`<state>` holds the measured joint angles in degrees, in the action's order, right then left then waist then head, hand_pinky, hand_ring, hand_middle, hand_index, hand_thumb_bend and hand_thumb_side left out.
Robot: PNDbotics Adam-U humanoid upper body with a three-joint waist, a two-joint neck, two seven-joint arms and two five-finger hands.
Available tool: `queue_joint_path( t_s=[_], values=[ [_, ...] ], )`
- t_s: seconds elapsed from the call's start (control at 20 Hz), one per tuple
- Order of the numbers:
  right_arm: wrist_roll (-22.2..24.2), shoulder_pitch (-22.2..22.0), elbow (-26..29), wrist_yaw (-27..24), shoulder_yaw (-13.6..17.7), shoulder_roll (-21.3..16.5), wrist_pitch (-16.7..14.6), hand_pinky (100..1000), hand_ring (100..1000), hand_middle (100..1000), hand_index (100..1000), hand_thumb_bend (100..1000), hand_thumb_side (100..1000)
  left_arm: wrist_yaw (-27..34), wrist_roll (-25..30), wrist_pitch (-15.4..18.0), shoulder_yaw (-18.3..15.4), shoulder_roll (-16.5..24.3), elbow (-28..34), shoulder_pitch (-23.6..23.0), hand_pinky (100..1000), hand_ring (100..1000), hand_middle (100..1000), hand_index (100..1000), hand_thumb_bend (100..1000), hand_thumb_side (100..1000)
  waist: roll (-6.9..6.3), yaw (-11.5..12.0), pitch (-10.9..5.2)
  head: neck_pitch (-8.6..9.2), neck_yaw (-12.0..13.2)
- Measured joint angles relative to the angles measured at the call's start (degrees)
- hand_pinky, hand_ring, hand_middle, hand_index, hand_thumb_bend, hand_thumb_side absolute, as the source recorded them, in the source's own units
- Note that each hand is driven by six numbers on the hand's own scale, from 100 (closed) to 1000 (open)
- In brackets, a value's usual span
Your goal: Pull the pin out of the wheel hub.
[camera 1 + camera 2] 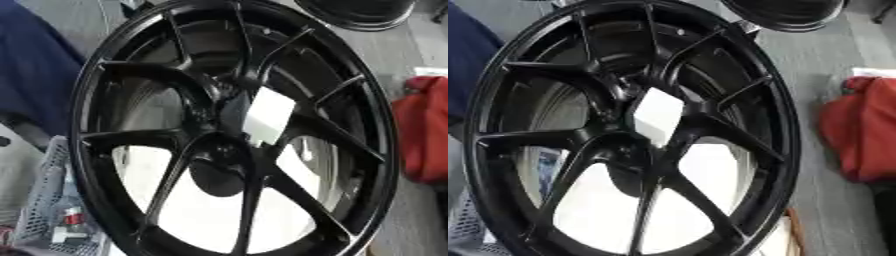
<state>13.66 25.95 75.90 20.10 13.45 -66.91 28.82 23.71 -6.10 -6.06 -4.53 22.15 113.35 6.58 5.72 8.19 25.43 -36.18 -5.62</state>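
Left eye view alone: grey mesh basket (44, 200) beside black wheel hub (229, 125); no hand visible, state untellable.

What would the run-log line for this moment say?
scene: black spoked alloy wheel fills view | white patch at hub | pin: cannot tell | hands: none in view | red cloth item right

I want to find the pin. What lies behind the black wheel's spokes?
Through the black wheel spokes show a bright white surface and a white sheet. No pin is discernible; the spokes cover the rest.
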Motion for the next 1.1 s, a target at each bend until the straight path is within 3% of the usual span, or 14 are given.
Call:
queue_joint_path(
  t_s=[0.4,1.1],
  values=[
    [3.3,-1.2,1.1,0.6,0.7,1.2,-1.2,911,957,929,923,100,188,0.2,0.0,0.1,-0.1,-0.4,0.0,0.0,961,543,648,791,165,983,-0.84,0.0,-0.19,-0.04,0.0],
    [2.9,-1.3,3.4,0.7,0.8,1.7,-1.5,896,943,928,923,100,189,0.9,0.2,0.2,-0.1,-0.5,0.0,0.0,961,543,648,790,167,980,-1.29,-0.1,-1.85,-0.51,0.0]
  ],
)
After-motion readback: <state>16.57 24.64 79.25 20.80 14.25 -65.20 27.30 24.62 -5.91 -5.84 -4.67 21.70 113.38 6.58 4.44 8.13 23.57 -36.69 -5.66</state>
